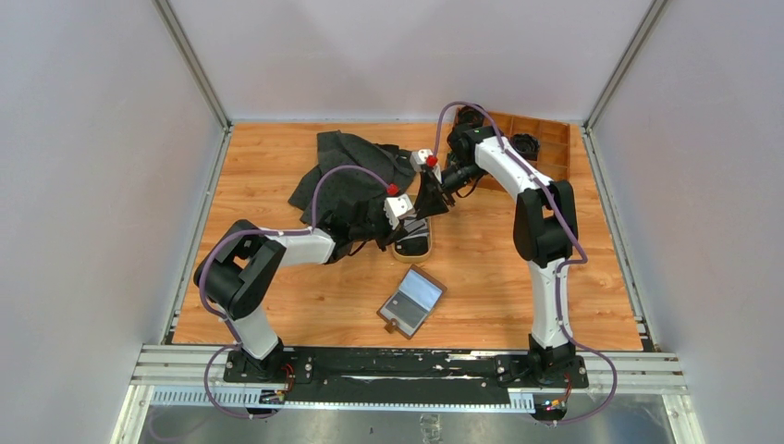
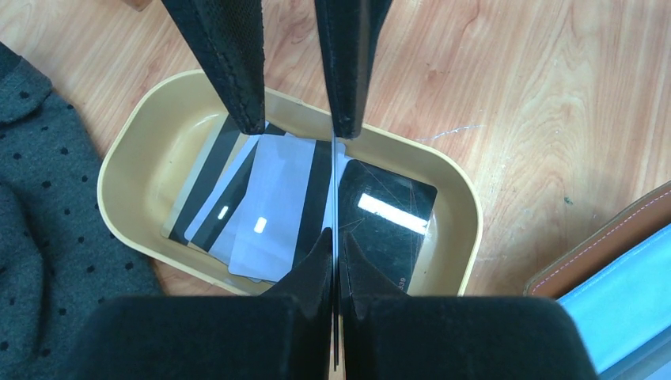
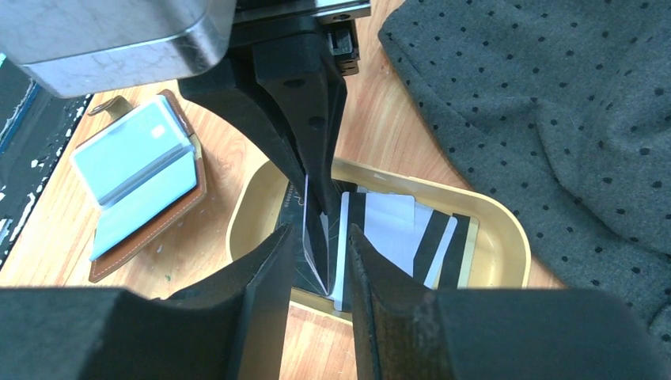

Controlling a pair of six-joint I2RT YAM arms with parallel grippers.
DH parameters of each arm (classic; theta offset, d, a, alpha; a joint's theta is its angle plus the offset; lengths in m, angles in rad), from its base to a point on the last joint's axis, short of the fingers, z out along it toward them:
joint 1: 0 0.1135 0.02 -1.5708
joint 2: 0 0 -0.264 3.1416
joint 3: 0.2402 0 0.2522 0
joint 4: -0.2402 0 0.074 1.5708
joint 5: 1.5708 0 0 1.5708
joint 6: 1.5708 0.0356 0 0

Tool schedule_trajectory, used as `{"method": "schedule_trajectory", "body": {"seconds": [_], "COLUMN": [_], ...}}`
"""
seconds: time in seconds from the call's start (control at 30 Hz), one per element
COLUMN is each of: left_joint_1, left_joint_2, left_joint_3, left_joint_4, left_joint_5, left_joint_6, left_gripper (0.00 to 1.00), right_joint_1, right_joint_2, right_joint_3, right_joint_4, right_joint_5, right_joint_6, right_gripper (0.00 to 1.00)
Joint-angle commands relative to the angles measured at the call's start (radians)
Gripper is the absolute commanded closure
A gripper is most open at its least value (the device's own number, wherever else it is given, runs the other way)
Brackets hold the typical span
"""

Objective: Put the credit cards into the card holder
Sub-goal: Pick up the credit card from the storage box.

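My left gripper [image 2: 335,237] is shut on one credit card [image 2: 335,182], held on edge above the oval tan tray [image 2: 459,182]. Several more credit cards [image 2: 269,198], black, white and striped, lie overlapped in the tray. My right gripper [image 3: 320,229] is open, and its fingers [image 2: 237,71] straddle the far end of the held card [image 3: 312,245] without pinching it. The brown card holder [image 1: 411,301] lies open on the table in front of the tray, pale blue-grey sleeves up, and shows in the right wrist view as the same card holder [image 3: 142,182].
A dark dotted cloth [image 1: 351,171] lies bunched at the back, just left of the tray. A wooden compartment box [image 1: 541,143] stands in the back right corner. Both arms meet over the tray [image 1: 413,245] at mid-table.
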Motion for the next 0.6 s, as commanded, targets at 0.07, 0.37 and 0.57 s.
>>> {"method": "schedule_trajectory", "body": {"seconds": [0.07, 0.37, 0.57], "left_joint_1": [-0.006, -0.006, -0.006], "left_joint_2": [-0.028, -0.038, -0.045], "left_joint_3": [-0.008, -0.016, -0.021], "left_joint_4": [0.01, 0.01, 0.01], "left_joint_5": [0.014, 0.025, 0.025], "left_joint_6": [0.02, 0.016, 0.017], "left_gripper": [1.0, 1.0, 1.0], "right_joint_1": [0.012, 0.019, 0.023], "right_joint_2": [0.004, 0.034, 0.042], "right_joint_3": [0.021, 0.062, 0.07], "right_joint_4": [-0.081, -0.075, -0.074], "right_joint_5": [-0.011, 0.018, 0.025], "right_joint_6": [-0.053, -0.015, -0.005], "right_gripper": [0.64, 0.69, 0.71]}}
